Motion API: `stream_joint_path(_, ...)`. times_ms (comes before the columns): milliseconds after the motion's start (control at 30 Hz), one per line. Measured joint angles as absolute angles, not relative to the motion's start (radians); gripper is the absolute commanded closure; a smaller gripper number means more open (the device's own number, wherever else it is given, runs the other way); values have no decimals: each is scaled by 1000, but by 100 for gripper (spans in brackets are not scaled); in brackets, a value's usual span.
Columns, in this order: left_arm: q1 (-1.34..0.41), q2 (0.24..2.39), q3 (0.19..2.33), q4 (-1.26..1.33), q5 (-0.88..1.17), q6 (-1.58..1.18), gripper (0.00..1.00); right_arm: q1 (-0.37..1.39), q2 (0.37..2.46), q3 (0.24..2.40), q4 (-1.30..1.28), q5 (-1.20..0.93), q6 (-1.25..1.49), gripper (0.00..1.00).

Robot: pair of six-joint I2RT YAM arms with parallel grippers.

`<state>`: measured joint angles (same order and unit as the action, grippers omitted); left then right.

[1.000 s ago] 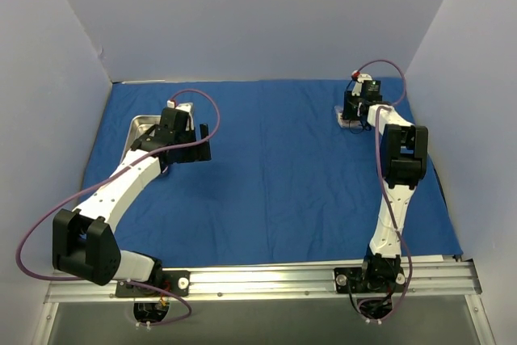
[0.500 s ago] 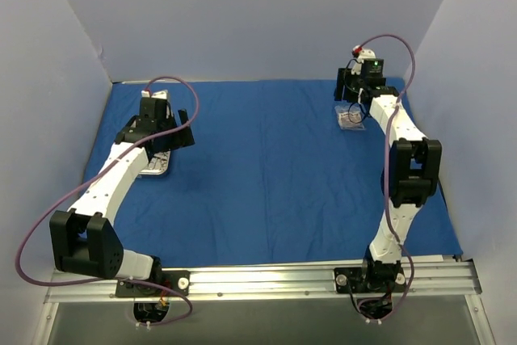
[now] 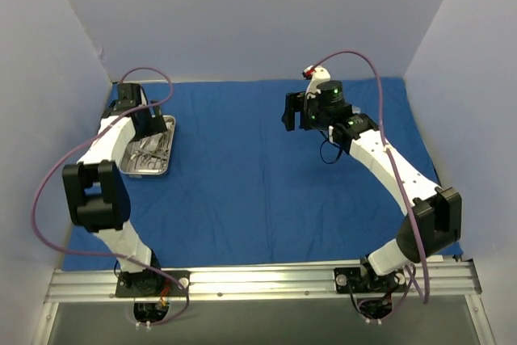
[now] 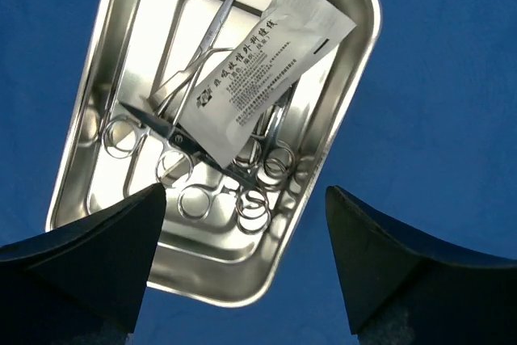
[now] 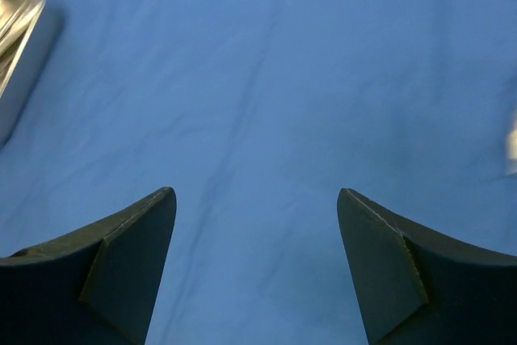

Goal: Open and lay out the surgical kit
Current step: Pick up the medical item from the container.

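The royal-blue cloth [image 3: 258, 191] lies spread flat over the table. The steel tray [image 3: 146, 173] sits on it at the far left. In the left wrist view the tray [image 4: 89, 127] holds silver ring-handled clamps [image 4: 257, 199], thin tweezers [image 4: 216, 26] and a white printed packet [image 4: 262, 70] lying on top of them. My left gripper [image 4: 245, 191] is open and empty, hovering over the tray's back end. My right gripper [image 5: 257, 193] is open and empty above bare cloth at the back middle [image 3: 292, 111]. A second packet is not clearly visible.
Grey walls close in the left, back and right sides. The right wrist view shows the tray's edge [image 5: 16, 14] at the upper left and a pale blur [image 5: 510, 143] at its right edge. A metal rail [image 3: 258, 280] runs along the near edge.
My left arm has swung left and back, uncovering the tray. My right arm has moved left from the far-right back corner, away from the small packet there, to the back middle.
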<state>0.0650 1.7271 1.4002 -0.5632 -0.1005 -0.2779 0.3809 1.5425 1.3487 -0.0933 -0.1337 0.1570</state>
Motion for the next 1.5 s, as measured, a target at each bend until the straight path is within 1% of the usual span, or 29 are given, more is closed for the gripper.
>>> stream_joint_path(133, 65, 1833, 1437, -540, -101, -216, 19, 464, 1439, 1232, -94, -135, 203, 24)
stream_joint_path(233, 60, 1887, 1463, -518, -109, -165, 32, 487, 1385, 1172, -94, -134, 237, 24)
stream_joint_path(333, 59, 1929, 1494, -509, -131, -116, 34, 504, 1351, 1129, -94, -134, 264, 24)
stream_joint_path(367, 59, 1940, 1504, -506, -138, -105, 40, 507, 1346, 1118, -93, -134, 271, 24)
stream_joint_path(433, 59, 1961, 1521, -499, -148, -82, 42, 513, 1336, 1095, -91, -134, 285, 24)
stream_joint_path(500, 59, 1978, 1527, -486, -154, -61, 49, 517, 1331, 1071, -90, -134, 295, 24)
stream_joint_path(867, 45, 2013, 1527, -443, -101, 48, 50, 518, 1331, 1058, -91, -133, 307, 24)
stream_joint_path(1100, 25, 2038, 1530, -430, -109, 82, 52, 518, 1331, 1058, -91, -134, 311, 24)
stream_joint_path(1133, 22, 2049, 1531, -430, -114, 86, 56, 518, 1331, 1058, -92, -134, 311, 24)
stream_joint_path(1200, 17, 2069, 1532, -430, -126, 91, 60, 518, 1331, 1058, -91, -134, 311, 24)
stream_joint_path(1233, 14, 2081, 1535, -429, -134, 93, 65, 518, 1331, 1058, -91, -134, 311, 24)
stream_joint_path(1300, 12, 2091, 1542, -429, -145, 95, 71, 518, 1331, 1058, -91, -134, 311, 24)
stream_joint_path(1333, 11, 2093, 1547, -429, -150, 95, 76, 518, 1331, 1058, -91, -134, 311, 24)
stream_joint_path(1367, 11, 2093, 1552, -428, -155, 94, 80, 518, 1331, 1058, -91, -134, 311, 24)
stream_joint_path(1433, 6, 2093, 1562, -425, -170, 94, 81, 518, 1331, 1058, -91, -134, 313, 24)
stream_joint_path(1500, -2, 2093, 1571, -422, -184, 93, 86, 519, 1331, 1058, -91, -134, 314, 25)
